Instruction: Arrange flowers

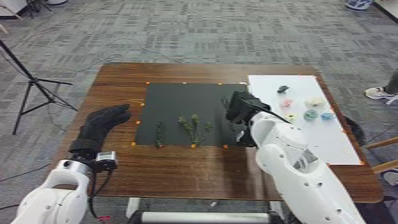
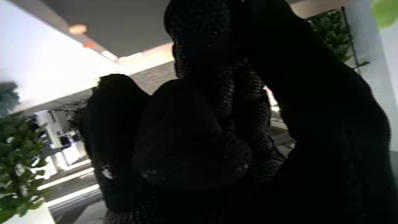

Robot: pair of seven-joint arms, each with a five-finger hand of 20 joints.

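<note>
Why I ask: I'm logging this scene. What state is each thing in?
Left hand: open
Black mat: flat on table
Right hand: over the mat
Green stems: lying on the mat
White sheet: flat on table
Pastel flowers: loose on the sheet
Tripod: standing, legs spread

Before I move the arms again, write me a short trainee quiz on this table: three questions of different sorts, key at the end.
1. Fill in the colour: the pink flower lies on a ____ sheet.

2. Choose one: the green sprigs lie on
(a) the sheet
(b) the dark mat
(c) the floor

3. True or false: the right hand is nearer the sheet than the left hand is.

Key: 1 white; 2 b; 3 true.
</note>
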